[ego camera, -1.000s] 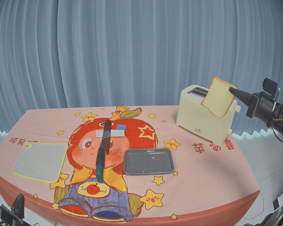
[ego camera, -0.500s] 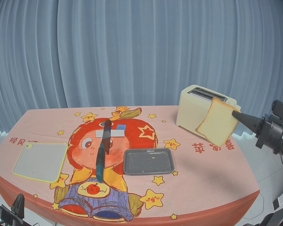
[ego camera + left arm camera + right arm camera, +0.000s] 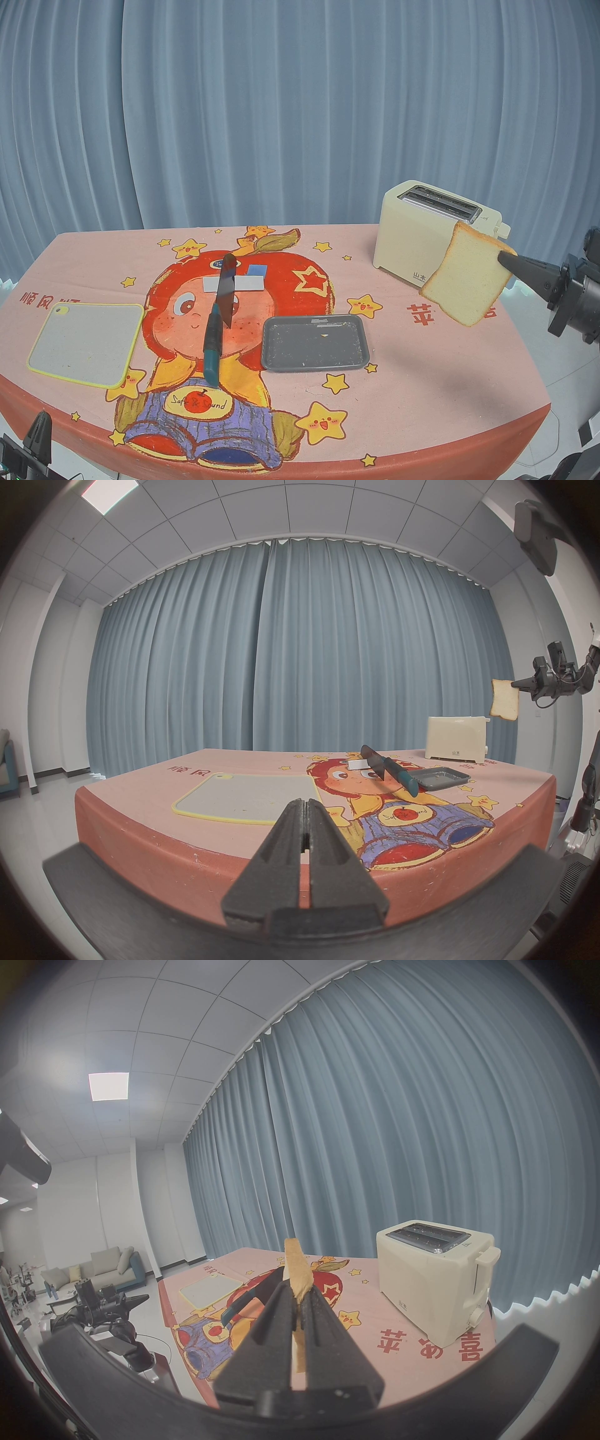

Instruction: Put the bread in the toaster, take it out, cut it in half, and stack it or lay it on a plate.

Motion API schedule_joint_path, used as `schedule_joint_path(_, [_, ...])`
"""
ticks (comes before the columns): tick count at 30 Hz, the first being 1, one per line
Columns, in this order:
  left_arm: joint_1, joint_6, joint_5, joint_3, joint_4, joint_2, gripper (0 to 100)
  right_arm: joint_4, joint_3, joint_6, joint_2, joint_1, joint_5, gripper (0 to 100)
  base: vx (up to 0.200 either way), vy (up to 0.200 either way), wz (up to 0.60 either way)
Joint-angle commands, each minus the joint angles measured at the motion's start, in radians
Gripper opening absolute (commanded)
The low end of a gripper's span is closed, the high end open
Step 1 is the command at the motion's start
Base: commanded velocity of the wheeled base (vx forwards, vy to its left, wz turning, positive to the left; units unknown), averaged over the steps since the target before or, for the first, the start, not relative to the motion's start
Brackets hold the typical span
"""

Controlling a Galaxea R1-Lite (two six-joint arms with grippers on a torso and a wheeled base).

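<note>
A slice of bread [image 3: 469, 275] hangs in the air at the table's right side, in front of the cream toaster [image 3: 419, 240]. My right gripper [image 3: 507, 254] is shut on the slice's upper right corner; in the right wrist view the bread [image 3: 297, 1272] stands edge-on between the fingers [image 3: 275, 1322]. The toaster [image 3: 437, 1279] has empty slots on top. A knife [image 3: 215, 325] with a blue handle lies at mid-table, left of a grey tray [image 3: 314, 342]. My left gripper [image 3: 305, 836] is shut and empty, low before the table's front left corner.
A cutting board [image 3: 87, 342] with a yellow-green rim lies at the table's left. A small white and blue block [image 3: 242, 281] props the knife blade. A patterned pink cloth covers the table. Blue curtains hang behind.
My right gripper carried the bread down and away from the toaster top, then shifted slightly right and further down in the last half second. The left arm kept still.
</note>
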Motion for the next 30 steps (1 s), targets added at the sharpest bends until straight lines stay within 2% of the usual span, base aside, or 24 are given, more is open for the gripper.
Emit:
schedule_joint_path(1, [-0.001,0.0,0.005,0.018,-0.002,-0.016,0,0.0,0.002,-0.008,-0.003,0.002,-0.001,0,0.0,0.0,0.0])
schedule_joint_path(7, [0.001,-0.003,0.006,0.018,0.0,-0.016,0,0.0,0.002,-0.019,-0.005,0.002,-0.004,0,0.0,0.0,0.0])
schedule_joint_path(9, [0.001,-0.002,0.003,0.018,0.0,-0.016,0,0.0,0.003,-0.04,-0.016,0.002,-0.004,0,0.0,0.0,0.0])
schedule_joint_path(17, [-0.001,0.0,0.0,0.018,0.0,-0.016,0,0.001,0.003,-0.045,-0.042,0.002,-0.004,0,0.0,0.0,0.0])
schedule_joint_path(30, [-0.001,0.0,0.0,0.018,0.0,-0.016,0,0.001,0.008,-0.046,-0.042,0.006,-0.004,0,0.0,0.2,0.0])
